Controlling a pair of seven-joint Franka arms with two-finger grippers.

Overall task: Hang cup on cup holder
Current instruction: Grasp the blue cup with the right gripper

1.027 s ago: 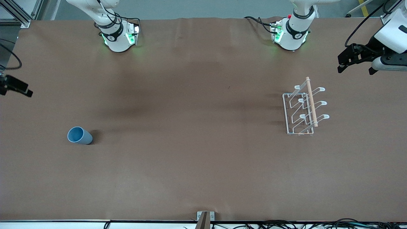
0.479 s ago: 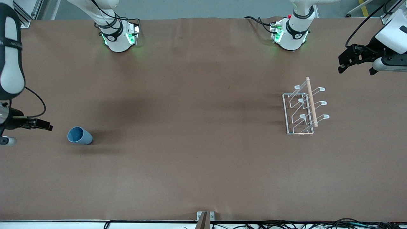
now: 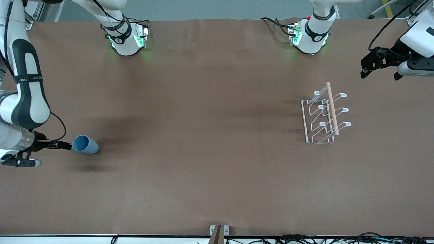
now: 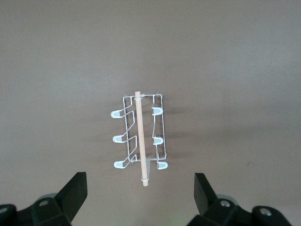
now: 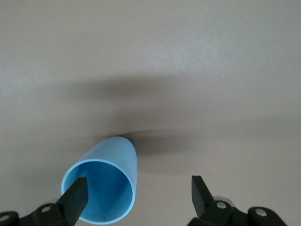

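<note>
The cup (image 3: pixel 84 144), a light-blue tumbler, stands upright at the right arm's end of the table, its mouth facing up. My right gripper is open and empty, still above the cup. In the right wrist view the cup (image 5: pixel 101 186) shows its hollow inside. One finger (image 5: pixel 75 195) shows over the rim, and the gripper (image 5: pixel 137 186) spans the cup's side and bare table. The cup holder (image 3: pixel 323 117), a white wire rack with a wooden dowel, stands empty at the left arm's end. My left gripper (image 3: pixel 379 73) waits open in the air near it. The left wrist view shows the rack (image 4: pixel 139 139) ahead of the gripper (image 4: pixel 140 186).
The brown table top (image 3: pixel 203 135) is bare between the cup and the rack. Both arm bases (image 3: pixel 127 39) stand along its farthest edge. A small metal bracket (image 3: pixel 219 230) sits at the edge nearest the front camera.
My right arm has swung in from the table's end and brought its open gripper down toward the cup's mouth. The cup, the rack and the left arm have stayed put.
</note>
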